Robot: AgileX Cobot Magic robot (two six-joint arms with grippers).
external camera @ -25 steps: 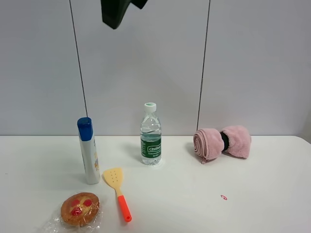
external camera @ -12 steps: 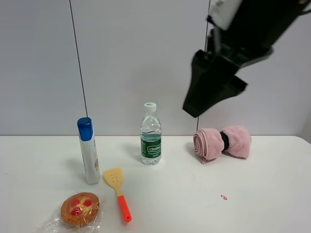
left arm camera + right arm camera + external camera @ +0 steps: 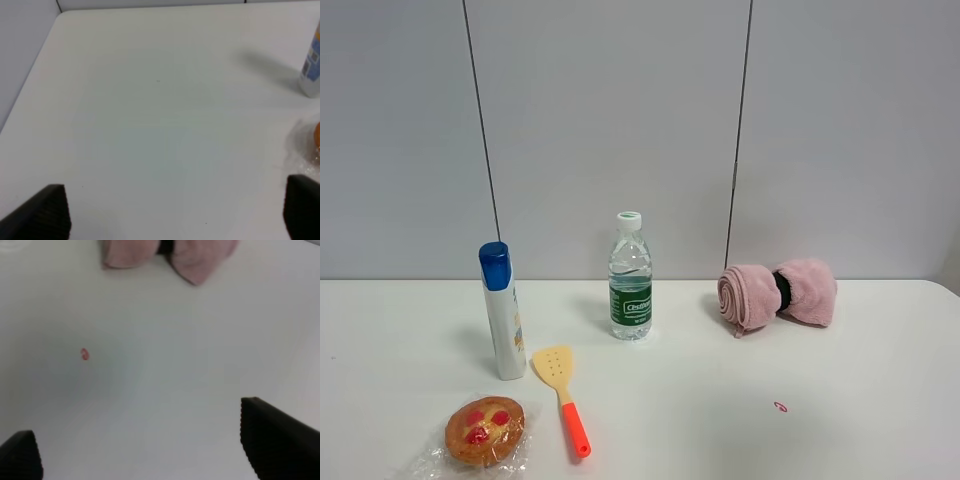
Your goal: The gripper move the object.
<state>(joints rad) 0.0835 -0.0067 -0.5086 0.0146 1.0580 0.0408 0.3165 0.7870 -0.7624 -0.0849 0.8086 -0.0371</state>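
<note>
right arm drawing back at end: object already handled, on counter near front left, beside spatula. left gripper fingers apart, empty, near object. right gripper apart, empty. only withdrawal left.

A table runs the width of the scene against a wall. Along the back, a water bottle stands upright near the centre, with a rolled towel lying well to its right, close to the wall. To the bottle's left and slightly forward stands a second, capped bottle, also upright. Just beside it on the right, a spatula lies flat, its handle pointing toward the front edge. The wrapped pastry sits at the front left, just left of the spatula's handle and in front of the capped bottle. A small mark lies on the tabletop in front of the towel, well apart from it.
</note>
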